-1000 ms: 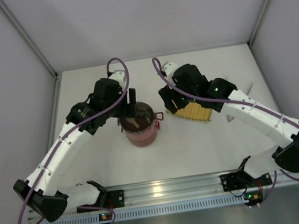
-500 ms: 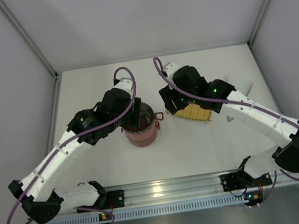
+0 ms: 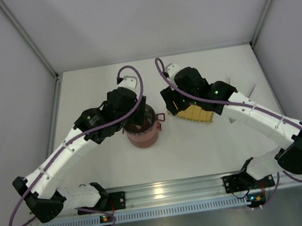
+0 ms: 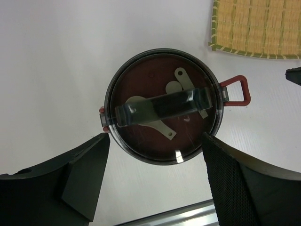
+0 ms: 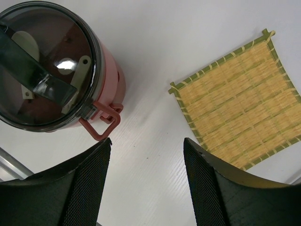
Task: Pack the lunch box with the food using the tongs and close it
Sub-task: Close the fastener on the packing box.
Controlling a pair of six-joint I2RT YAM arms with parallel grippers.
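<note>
Left gripper [image 4: 155, 137] now above lunch box [image 4: 141, 80]

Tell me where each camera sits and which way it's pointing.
Top: above, behind the bases, looking down at the table; left arm and right arm show.
Left wrist: straight down onto the lunch box; left fingers at the bottom.
Right wrist: down at the mat; right fingers at the bottom.
Shared: both wrist views show lunch box and mat.
</note>
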